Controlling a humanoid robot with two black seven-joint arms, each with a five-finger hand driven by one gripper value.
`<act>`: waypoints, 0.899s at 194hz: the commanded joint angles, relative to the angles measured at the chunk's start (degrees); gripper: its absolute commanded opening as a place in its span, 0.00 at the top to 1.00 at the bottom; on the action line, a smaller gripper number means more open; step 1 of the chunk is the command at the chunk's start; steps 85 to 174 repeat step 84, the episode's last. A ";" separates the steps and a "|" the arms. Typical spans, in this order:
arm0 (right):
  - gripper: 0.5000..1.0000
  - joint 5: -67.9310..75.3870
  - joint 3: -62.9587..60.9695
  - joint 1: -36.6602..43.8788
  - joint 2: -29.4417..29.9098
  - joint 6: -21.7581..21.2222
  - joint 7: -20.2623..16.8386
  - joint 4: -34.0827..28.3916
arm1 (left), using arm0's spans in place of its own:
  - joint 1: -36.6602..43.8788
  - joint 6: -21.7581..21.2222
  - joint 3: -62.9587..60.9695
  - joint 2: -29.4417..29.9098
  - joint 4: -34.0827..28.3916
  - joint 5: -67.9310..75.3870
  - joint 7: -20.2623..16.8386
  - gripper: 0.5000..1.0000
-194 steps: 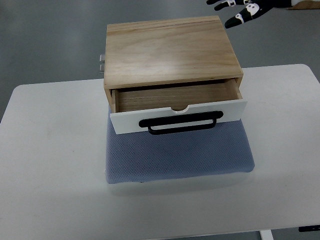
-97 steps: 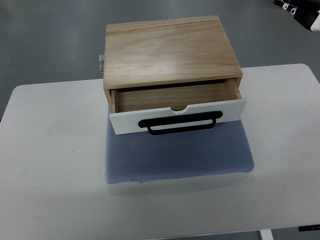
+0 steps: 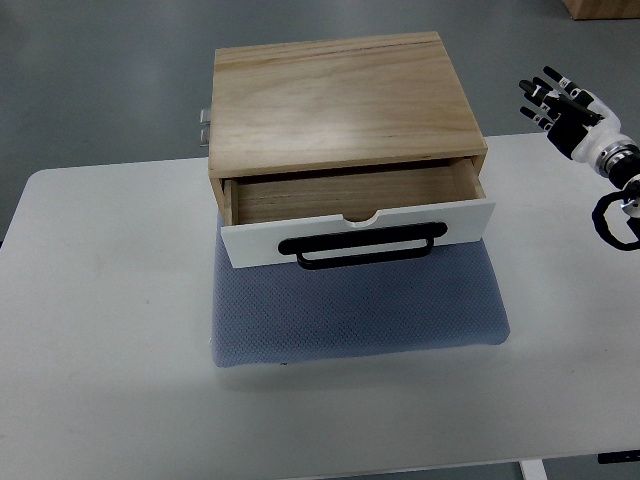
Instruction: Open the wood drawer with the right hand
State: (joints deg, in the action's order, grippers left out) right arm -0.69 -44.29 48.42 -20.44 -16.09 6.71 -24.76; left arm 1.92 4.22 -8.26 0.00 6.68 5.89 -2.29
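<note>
Wood drawer (image 3: 355, 205) stands partly open. Right hand (image 3: 565, 103), fingers spread and empty, hovers well right of it. Next: grasp black handle (image 3: 362, 246).

Drawer box (image 3: 340, 100) on mat (image 3: 355, 305), on table (image 3: 100, 350)

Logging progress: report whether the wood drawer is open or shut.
Partly open. The drawer front sits forward of the wooden box, exposing its empty inside. The right hand is clear of it.

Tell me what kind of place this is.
Probably a robotics lab or test bench: a plain white table on grey floor, a staged wooden drawer box on a blue mat, a robot right hand.
</note>
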 commanded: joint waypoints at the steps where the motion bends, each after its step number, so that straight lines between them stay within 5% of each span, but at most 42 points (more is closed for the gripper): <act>1: 0.11 -0.02 0.35 -0.87 1.02 -0.26 -0.03 -0.20 | 0.01 0.00 0.00 0.00 0.00 0.00 0.00 0.00; 174: 0.11 -0.19 0.43 -2.11 2.95 -1.84 0.06 -0.73 | 0.01 0.00 0.00 0.00 0.00 0.00 0.00 0.00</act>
